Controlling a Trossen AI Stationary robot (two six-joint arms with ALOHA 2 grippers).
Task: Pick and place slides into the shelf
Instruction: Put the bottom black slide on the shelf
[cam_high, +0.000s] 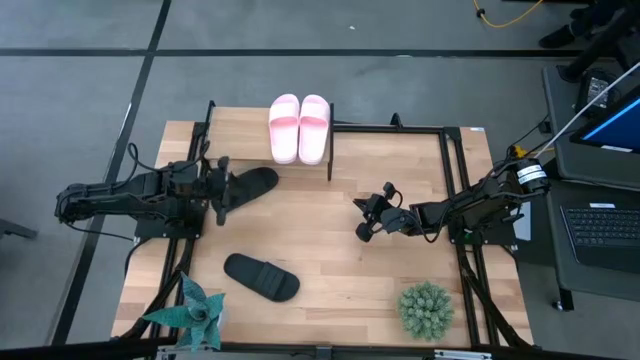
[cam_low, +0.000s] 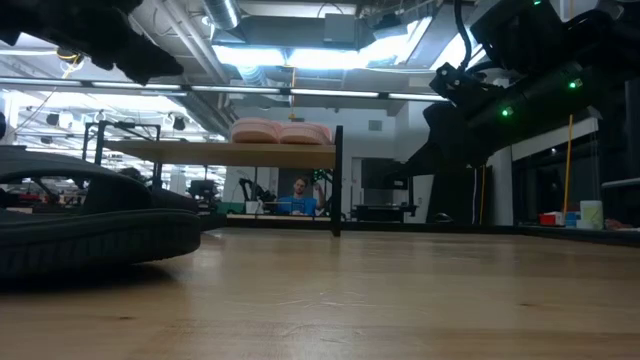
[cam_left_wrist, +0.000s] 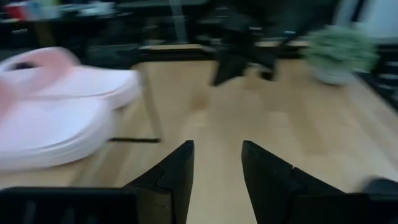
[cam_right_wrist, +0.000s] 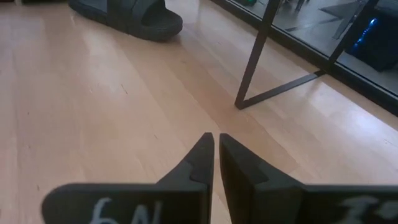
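Two pale pink slides (cam_high: 298, 128) lie side by side on top of the shelf (cam_high: 240, 135) at the table's far left; the low view shows them (cam_low: 280, 131) resting on its plank (cam_low: 200, 153). One black slide (cam_high: 250, 185) lies on the table just beside my left gripper (cam_high: 222, 192). That gripper is open, and the left wrist view shows only bare table between its fingers (cam_left_wrist: 214, 168). The other black slide (cam_high: 262, 277) lies sole down near the front edge. My right gripper (cam_high: 362, 216) hovers shut and empty over mid-table (cam_right_wrist: 216, 149).
A spiky plant (cam_high: 190, 312) stands at the near left corner and a round green plant (cam_high: 428, 310) at the near right. A black shelf leg (cam_right_wrist: 255, 62) stands ahead of my right gripper. Beyond the table sits a person (cam_low: 298, 195). Bare tabletop (cam_high: 320, 250) lies between the arms.
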